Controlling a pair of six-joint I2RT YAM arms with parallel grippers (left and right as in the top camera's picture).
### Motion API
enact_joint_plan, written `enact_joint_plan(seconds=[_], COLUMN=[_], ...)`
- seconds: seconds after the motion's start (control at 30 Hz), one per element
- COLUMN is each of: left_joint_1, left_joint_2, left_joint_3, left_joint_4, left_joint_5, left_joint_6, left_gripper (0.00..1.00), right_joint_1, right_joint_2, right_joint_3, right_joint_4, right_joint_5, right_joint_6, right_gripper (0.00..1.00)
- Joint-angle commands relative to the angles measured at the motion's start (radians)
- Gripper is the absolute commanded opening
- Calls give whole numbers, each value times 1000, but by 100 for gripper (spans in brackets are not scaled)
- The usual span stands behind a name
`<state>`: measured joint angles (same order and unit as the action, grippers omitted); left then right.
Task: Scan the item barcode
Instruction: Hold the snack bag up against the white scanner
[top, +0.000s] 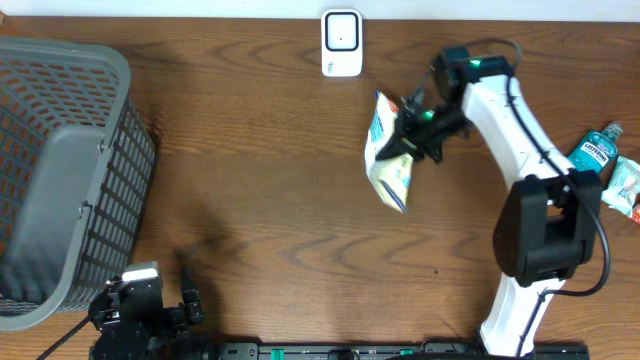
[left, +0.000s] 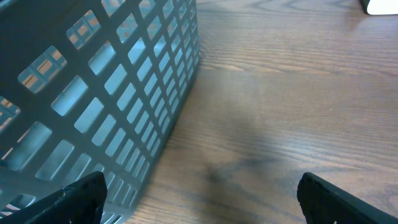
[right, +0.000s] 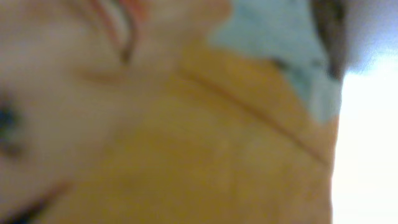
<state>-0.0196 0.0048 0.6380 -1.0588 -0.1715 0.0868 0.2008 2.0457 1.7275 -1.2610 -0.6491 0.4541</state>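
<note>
Right end effector tight on snack pouch overhead (mere blur at wrist); left end effector agape beside basket

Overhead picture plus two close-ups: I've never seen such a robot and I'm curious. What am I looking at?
Two robot arms work at a wooden table. One camera looks down from above; one sits on each wrist. The right tool is shut on a snack bag, held near a white scanner; its wrist view is just a blur of the bag. The left tool stands open beside a grey basket. A blue bottle and a small packet lie at right.
</note>
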Motion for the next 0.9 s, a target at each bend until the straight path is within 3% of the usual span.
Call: enact_joint_plan(seconds=[0.0, 0.13, 0.4, 0.67, 0.87], left_joint_1=[3, 3, 3, 3, 3], left_joint_2=[-1, -1, -1, -1, -1], left_joint_3=[4, 4, 4, 4, 4], left_joint_4=[0, 0, 0, 0, 0], left_joint_5=[-13, -13, -13, -13, -13], left_joint_6=[14, 14, 14, 14, 14], left_gripper=[98, 98, 98, 98, 98], right_joint_1=[78, 132, 174, 173, 171], right_joint_2=[-32, -29, 5, 129, 295], right_joint_3=[47, 43, 43, 56, 211], right_joint_4=[153, 429, 958, 1263, 1310], right_joint_5=[265, 356, 605, 725, 724], right_joint_6=[188, 188, 196, 172, 172], right_gripper=[1, 4, 1, 1, 1])
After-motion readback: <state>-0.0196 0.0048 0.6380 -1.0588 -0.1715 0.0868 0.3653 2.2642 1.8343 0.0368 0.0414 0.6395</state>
